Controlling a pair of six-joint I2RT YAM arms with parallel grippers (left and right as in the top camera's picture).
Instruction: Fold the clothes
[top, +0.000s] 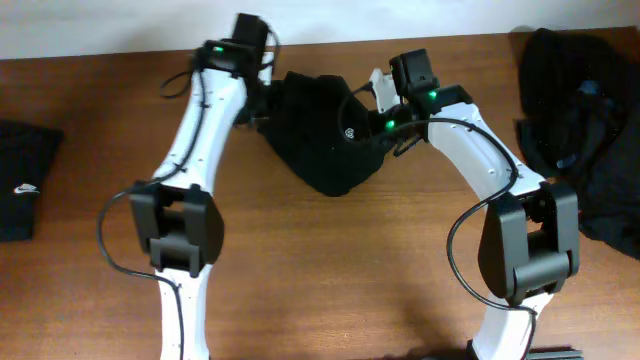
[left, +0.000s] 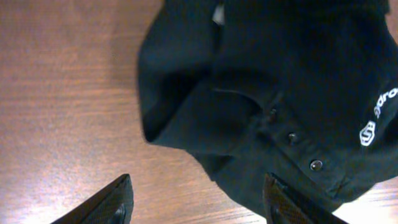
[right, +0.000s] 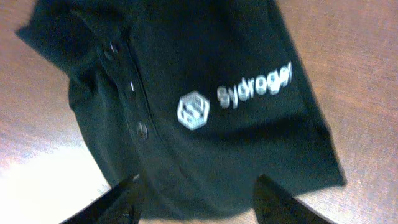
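Black polo shirt (top: 325, 135) bunched up on the wooden counter (top: 300, 260), left hand (left: 198, 186) and right hand (right: 197, 183) both spread wide, gripping nothing.

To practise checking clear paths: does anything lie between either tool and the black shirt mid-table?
Nothing visible does. The left tool and right tool both hang open right over the black shirt, nothing between. The folded garment and the dark pile lie far off to either side.

One camera looks straight down on the whole table (top: 320, 250). My two wrist cameras hover close over the black polo shirt (top: 325, 140), both catching its logo (right: 194, 111).
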